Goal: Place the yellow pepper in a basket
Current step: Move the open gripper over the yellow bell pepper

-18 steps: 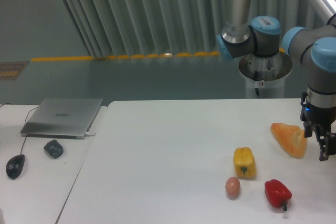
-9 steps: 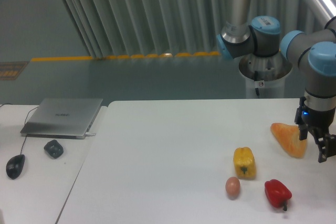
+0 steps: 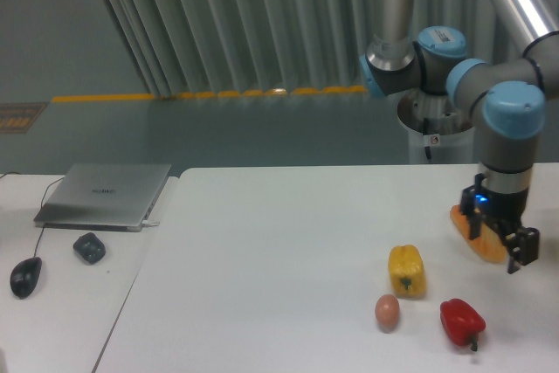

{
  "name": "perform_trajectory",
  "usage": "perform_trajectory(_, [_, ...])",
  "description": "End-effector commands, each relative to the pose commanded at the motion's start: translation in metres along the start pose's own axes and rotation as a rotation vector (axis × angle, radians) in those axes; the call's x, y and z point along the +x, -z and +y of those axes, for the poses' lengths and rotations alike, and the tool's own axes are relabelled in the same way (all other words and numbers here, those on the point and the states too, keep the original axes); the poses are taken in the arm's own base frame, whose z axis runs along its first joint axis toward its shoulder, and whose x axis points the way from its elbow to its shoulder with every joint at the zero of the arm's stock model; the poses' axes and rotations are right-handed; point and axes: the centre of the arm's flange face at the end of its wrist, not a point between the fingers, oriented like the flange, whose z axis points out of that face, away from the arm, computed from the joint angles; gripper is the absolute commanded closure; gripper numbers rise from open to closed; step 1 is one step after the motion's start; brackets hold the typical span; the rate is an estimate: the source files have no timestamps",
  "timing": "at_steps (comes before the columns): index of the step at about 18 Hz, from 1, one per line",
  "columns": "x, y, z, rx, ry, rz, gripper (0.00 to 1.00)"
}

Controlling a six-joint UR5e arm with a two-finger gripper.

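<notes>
A white table [image 3: 262,242] spans the scene, with a grey corrugated wall and a yellow floor stripe [image 3: 210,93] behind it. At far left lie one black mouse [image 3: 25,276], one dark lump [image 3: 89,247] and one closed silver laptop [image 3: 105,194]. Well to the right sit one brown egg [image 3: 387,310] and, just above it, the one yellow pepper [image 3: 407,271], lying on the table apart from everything. Near it lies one red pepper [image 3: 461,321]. Further right, one orange-tan bread [image 3: 476,235] is partly covered by the single gripper [image 3: 495,245], whose fingers hang apart with nothing clamped between them.
</notes>
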Motion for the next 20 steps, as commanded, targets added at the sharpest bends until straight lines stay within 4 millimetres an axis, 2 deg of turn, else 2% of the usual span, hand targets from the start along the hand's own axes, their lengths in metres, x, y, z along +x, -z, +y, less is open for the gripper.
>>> perform_trajectory(4, [0.012, 0.002, -0.008, 0.000, 0.239, 0.000, 0.00])
perform_trajectory(7, [0.011, 0.002, -0.011, -0.010, 0.401, -0.027, 0.00])
perform_trajectory(10, [0.027, -0.001, -0.020, -0.021, 0.424, -0.019, 0.00])
perform_trajectory(13, [0.052, -0.006, -0.038, -0.026, 0.422, -0.007, 0.00])
perform_trajectory(16, [0.071, -0.024, -0.051, -0.048, 0.388, 0.015, 0.00])
perform_trajectory(20, [0.079, -0.046, -0.059, -0.078, 0.367, 0.034, 0.00])
